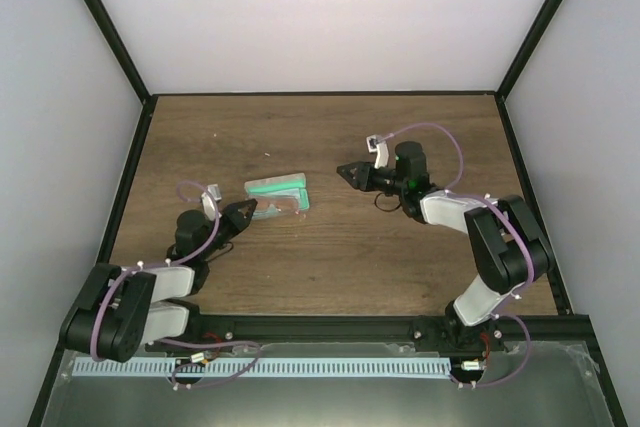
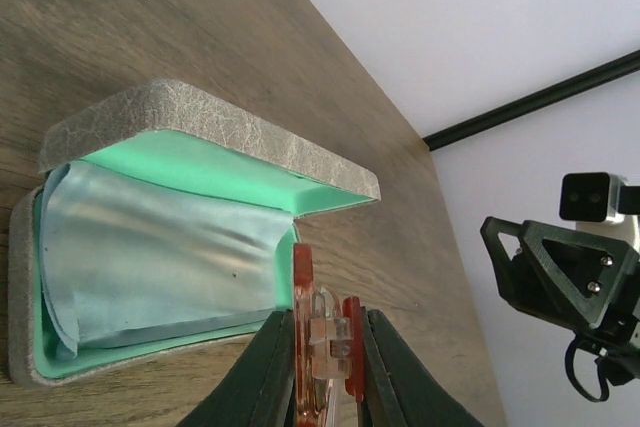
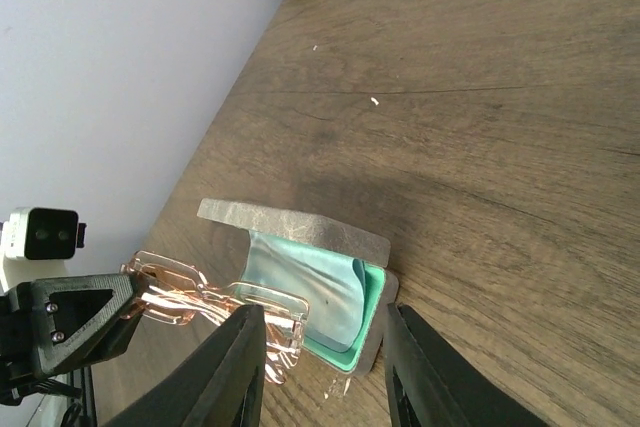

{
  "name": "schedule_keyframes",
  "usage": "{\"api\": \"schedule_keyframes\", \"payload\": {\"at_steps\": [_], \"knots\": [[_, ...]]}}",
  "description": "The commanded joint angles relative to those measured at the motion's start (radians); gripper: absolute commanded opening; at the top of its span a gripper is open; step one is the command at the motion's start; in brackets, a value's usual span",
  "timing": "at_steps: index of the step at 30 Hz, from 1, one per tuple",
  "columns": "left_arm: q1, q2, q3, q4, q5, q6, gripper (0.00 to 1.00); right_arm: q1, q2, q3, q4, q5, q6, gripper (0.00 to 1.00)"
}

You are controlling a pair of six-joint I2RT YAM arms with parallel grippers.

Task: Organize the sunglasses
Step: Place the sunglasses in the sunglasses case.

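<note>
The grey case (image 1: 278, 196) with green lining lies open on the table, a pale blue cloth (image 2: 150, 247) inside it. My left gripper (image 2: 325, 367) is shut on the folded sunglasses (image 2: 322, 332), thin red frame, held just at the case's near left edge. In the right wrist view the sunglasses (image 3: 215, 302) hang beside the case (image 3: 300, 277), held by the left gripper (image 3: 100, 312). My right gripper (image 1: 345, 172) is open and empty, to the right of the case, apart from it.
Black frame posts and white walls surround the wooden table (image 1: 420, 257). A metal rail (image 1: 300, 367) runs along the near edge.
</note>
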Motion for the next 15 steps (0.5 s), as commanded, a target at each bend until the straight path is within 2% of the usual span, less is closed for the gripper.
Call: {"api": "schedule_keyframes", "payload": {"at_steps": [1, 8, 15], "knots": [[0.021, 0.041, -0.001, 0.159, 0.059, -0.028, 0.12, 0.007, 0.014, 0.045, -0.015, 0.011, -0.017, 0.35], [0.037, 0.1, 0.019, 0.186, 0.047, -0.035, 0.12, 0.007, 0.028, 0.053, -0.017, 0.006, -0.021, 0.35], [0.037, 0.212, 0.022, 0.3, 0.04, -0.08, 0.11, 0.007, 0.039, 0.066, -0.032, 0.011, -0.031, 0.35]]}}
